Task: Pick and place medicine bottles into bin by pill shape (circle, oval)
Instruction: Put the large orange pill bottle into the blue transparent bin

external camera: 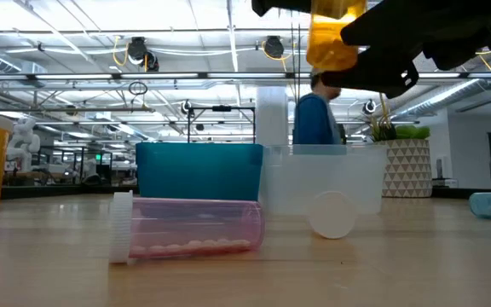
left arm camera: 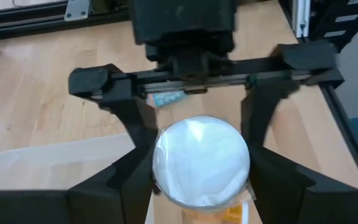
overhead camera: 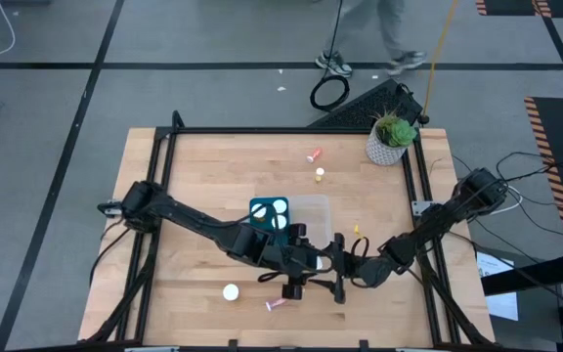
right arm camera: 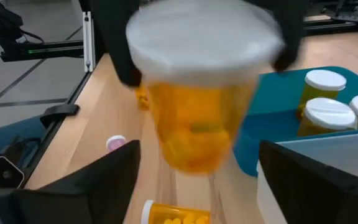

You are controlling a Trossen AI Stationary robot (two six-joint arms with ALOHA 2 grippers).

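The left jaws (left arm camera: 201, 180) are clamping an amber bottle (right arm camera: 197, 118) in mid-air, near the bench's front edge, cap toward the left wrist and long axis vertical. The right jaws (right arm camera: 197, 177) are spreading wide directly beneath it, having just let go of it in a handover. The teal bin (overhead camera: 269, 213) and clear bin (overhead camera: 313, 207) are waiting just behind, mid-bench.

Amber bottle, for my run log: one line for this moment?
left gripper: shut on amber bottle, raised off table | right gripper: fingers open, facing bottle
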